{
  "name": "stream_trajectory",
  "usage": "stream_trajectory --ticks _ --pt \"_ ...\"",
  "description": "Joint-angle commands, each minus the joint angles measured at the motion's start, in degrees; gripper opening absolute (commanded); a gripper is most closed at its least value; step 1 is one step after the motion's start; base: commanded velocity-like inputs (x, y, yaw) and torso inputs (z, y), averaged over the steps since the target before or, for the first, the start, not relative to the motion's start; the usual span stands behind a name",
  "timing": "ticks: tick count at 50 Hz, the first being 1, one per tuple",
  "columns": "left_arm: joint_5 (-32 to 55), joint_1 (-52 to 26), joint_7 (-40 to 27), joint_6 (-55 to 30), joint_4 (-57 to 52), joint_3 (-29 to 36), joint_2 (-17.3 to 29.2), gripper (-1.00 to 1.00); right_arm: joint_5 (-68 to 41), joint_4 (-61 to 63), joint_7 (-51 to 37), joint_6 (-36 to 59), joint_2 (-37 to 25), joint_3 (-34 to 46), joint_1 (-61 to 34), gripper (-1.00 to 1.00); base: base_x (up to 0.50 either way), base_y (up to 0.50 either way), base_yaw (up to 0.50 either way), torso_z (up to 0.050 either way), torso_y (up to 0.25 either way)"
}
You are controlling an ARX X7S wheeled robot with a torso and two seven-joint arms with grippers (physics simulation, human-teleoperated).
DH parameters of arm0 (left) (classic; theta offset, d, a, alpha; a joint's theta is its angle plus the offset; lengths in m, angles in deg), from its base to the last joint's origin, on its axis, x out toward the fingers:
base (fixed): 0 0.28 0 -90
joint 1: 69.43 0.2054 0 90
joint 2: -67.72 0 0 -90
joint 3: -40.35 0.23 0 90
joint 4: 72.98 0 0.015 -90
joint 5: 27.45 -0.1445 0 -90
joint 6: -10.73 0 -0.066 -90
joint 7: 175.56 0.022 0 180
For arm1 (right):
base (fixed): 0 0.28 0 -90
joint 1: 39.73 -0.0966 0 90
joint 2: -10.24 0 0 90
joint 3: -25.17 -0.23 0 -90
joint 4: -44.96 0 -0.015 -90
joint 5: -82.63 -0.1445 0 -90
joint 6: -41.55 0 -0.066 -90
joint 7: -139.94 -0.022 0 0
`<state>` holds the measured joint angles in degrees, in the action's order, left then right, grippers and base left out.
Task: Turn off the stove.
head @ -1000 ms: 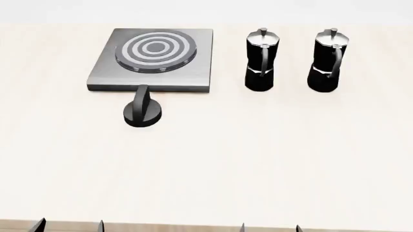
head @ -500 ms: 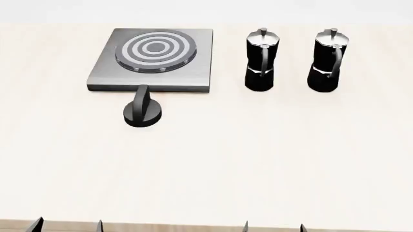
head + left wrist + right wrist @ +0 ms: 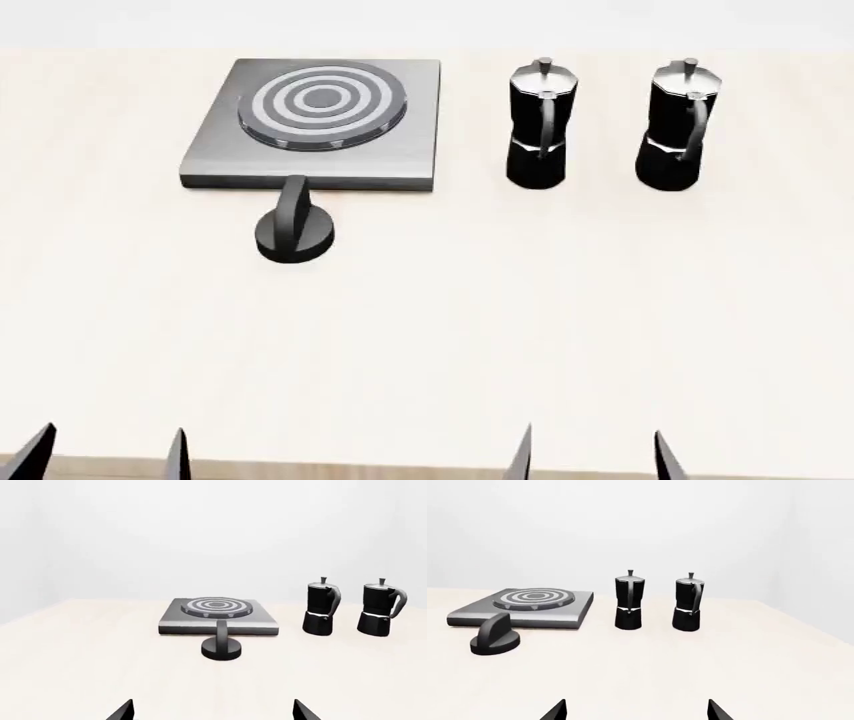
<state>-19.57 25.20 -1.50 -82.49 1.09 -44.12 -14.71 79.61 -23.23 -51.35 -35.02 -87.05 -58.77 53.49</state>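
Note:
The stove (image 3: pixel 387 140) is a square grey metal plate with a ringed round burner (image 3: pixel 322 103), at the table's far left. Its black ridged knob (image 3: pixel 296 232) stands just in front of the plate, handle upright. Both show in the left wrist view as the stove (image 3: pixel 260 625) and knob (image 3: pixel 221 647), and in the right wrist view as the stove (image 3: pixel 570 615) and knob (image 3: pixel 495 639). My left gripper (image 3: pixel 107 455) and right gripper (image 3: pixel 594 455) sit at the near table edge, both open and empty, far from the knob. Only the dark fingertips (image 3: pixel 123 711) (image 3: pixel 557 711) show.
Two black-and-silver moka pots (image 3: pixel 541 125) (image 3: pixel 681 125) stand right of the stove at the back. The pale wooden table (image 3: pixel 534 330) stretches between the grippers and the objects, with its near edge (image 3: pixel 347 468) by the fingertips.
Both grippers' fingertips have risen further into the head view from the near edge and spread slightly apart. The stove, knob and pots have not moved.

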Motion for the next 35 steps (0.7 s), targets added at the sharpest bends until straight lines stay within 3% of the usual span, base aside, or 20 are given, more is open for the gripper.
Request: stream_trajectory --ticks 1,13,35 --pt "1.3 1.5 -1.0 -2.9 -7.6 0.0 1.5 1.00 1.5 9.1 -1.9 4.9 -1.3 1.4 1.1 1.00 0.00 0.00 0.00 0.000 0.000" --pt "3.7 2.7 -1.9 -5.9 -16.1 -0.6 2.9 1.00 3.0 14.9 -3.2 7.3 -2.4 2.2 1.9 1.00 0.00 0.00 0.00 0.000 0.000" --pt "5.4 3.7 -3.1 -6.6 -19.5 -0.6 3.9 1.00 4.8 15.3 -4.9 4.9 -3.6 4.1 2.4 1.00 0.00 0.00 0.00 0.000 0.000"
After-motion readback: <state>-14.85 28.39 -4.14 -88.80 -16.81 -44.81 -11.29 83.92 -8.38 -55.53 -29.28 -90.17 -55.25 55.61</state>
